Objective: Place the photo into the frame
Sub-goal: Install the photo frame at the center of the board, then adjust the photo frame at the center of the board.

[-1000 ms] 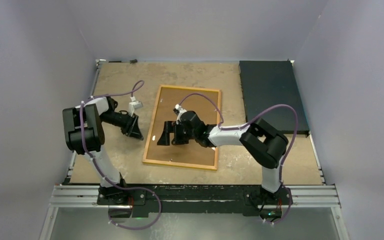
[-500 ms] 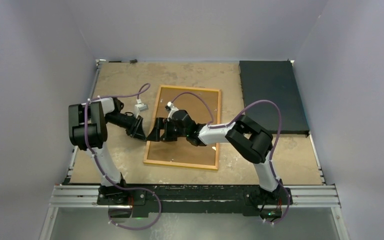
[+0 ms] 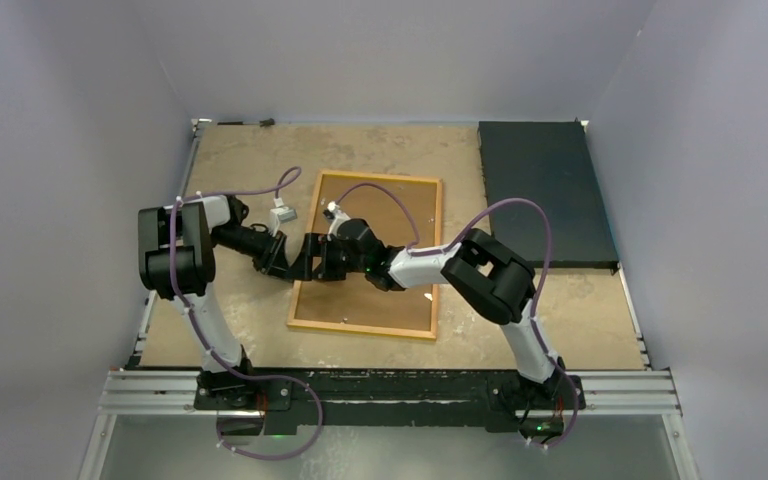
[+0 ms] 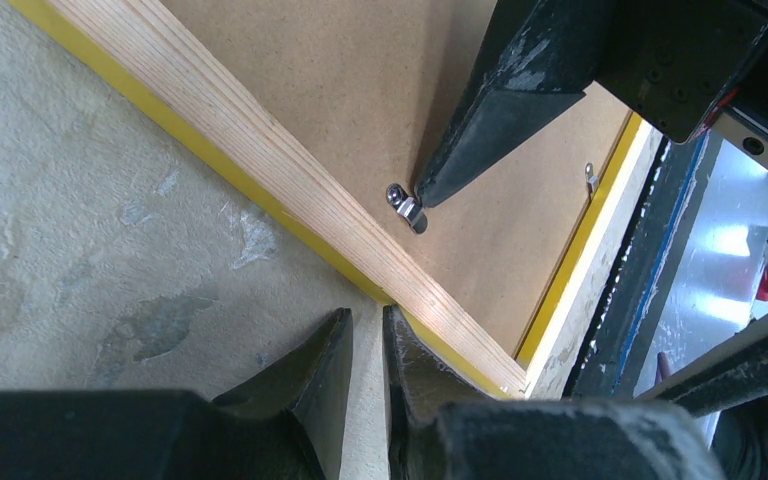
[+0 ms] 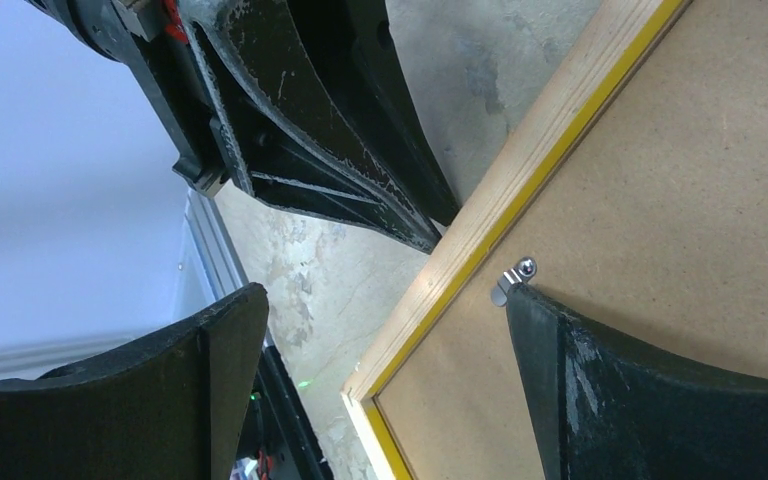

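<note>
- Yellow-bordered and lying reverse side up, the frame (image 3: 360, 328) rested flat at the middle of the worktop (image 3: 250, 160). This orientation exposed its rear recess for loading and fastening.
- The brown backing board (image 3: 390, 295) sat inside that recess and covered it. The photo was not visible in any view, so whether it lay beneath the board could not be told.
- The right end effector (image 5: 385, 295) stood wide open and gripped nothing. One fingertip (image 5: 522, 297) touched a metal clip (image 5: 513, 280) on the board, just inside the frame rail facing the worktop's left edge. The other finger hung over bare worktop outside that rail. This position probably served to turn the clip.
- The left end effector (image 4: 368, 325) was nearly closed, with a narrow slit between its fingers, and gripped nothing. Its tips sat just beside the outer face of the same rail; contact could not be confirmed. This position probably braced the frame against sliding.
- A second clip (image 4: 590, 178) sat by the adjoining rail.
- A dark mat (image 3: 545, 190) lay at the far right corner, well apart.
</note>
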`<state>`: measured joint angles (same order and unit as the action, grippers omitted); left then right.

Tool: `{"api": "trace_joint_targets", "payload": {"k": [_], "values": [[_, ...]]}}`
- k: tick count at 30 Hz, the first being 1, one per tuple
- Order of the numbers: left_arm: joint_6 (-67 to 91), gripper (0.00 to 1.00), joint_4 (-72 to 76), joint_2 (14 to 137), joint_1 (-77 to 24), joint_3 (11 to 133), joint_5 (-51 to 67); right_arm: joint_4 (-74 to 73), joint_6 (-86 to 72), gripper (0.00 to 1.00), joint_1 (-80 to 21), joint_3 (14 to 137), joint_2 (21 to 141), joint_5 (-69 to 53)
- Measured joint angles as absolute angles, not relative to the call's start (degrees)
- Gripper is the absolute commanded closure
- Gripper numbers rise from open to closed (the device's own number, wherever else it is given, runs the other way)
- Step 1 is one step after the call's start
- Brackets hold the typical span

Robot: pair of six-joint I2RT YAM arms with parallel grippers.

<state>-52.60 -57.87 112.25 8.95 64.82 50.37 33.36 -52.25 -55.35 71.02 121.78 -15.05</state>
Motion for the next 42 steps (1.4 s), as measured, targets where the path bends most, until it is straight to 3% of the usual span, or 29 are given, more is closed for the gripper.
{"api": "trace_joint_targets", "payload": {"k": [28,34,37,42], "values": [[-52.51,0.86,-57.43,112.25,8.29,64.84,50.35,34.61,-54.61,0.09,-56.23,74.17,124.75,-16.05],[-52.71,0.86,-58.11,112.29,8.19,65.21,49.91,34.35,-53.84,0.05,-56.1,74.08,124.29,-16.47],[-53.32,0.86,-58.74,112.4,8.23,66.06,49.5,32.58,-52.03,0.02,-55.22,71.68,121.12,-17.19],[-54.37,0.86,-57.93,111.72,8.21,66.02,47.72,28.88,-48.62,0.01,-47.68,60.34,105.19,-17.98]]}}
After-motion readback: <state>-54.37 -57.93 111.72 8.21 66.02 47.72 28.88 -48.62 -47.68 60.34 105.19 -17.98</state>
